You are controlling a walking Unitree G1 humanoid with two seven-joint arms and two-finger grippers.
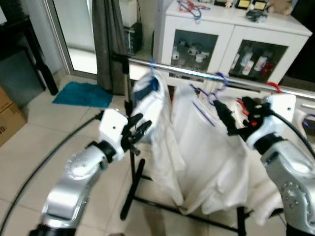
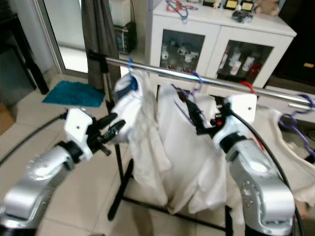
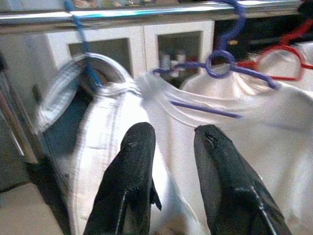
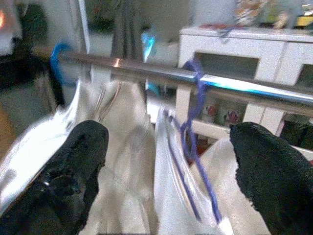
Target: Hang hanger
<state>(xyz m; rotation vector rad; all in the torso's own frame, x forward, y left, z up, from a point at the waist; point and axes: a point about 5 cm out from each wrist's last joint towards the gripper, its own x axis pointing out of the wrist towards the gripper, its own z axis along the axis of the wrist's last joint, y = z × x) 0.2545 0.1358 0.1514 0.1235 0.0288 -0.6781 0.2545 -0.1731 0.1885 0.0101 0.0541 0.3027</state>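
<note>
- I am standing before a metal clothes rail (image 1: 197, 73) that is running level from my left toward my right, with white garments hanging from it.
- A purple hanger (image 4: 193, 122) is hooking over the rail near its middle; its hook is pointing up and curling over the bar, and its arms are sloping down and outward, roughly along the rail's line, inside the neck of a white shirt (image 1: 216, 157).
- A blue hanger (image 3: 80, 44) is hanging further toward my left on the same rail, carrying another white garment (image 1: 155, 123) with a dark blue inside collar.
- A red hanger (image 3: 281, 61) is sitting on the rail toward my right, beyond the purple one.
- My right end effector (image 1: 231, 115) is hovering just beside the purple hanger's shirt, at shoulder height of the garment, its two black fingers (image 4: 73, 166) spreading wide with the hanger's neck showing between them; it is gripping nothing.
- My left end effector (image 1: 137, 129) is reaching toward the blue hanger's garment, its fingers (image 3: 132, 171) parting a little and pointing at the white cloth, holding nothing that I can make out.
- Behind the rail, a white cabinet (image 1: 231, 39) with glass doors is standing against the wall, small bottles showing inside.
- A teal mat (image 1: 81, 94) is lying on the tiled floor (image 1: 44, 142) to my left, near a grey curtain (image 1: 106, 39).
</note>
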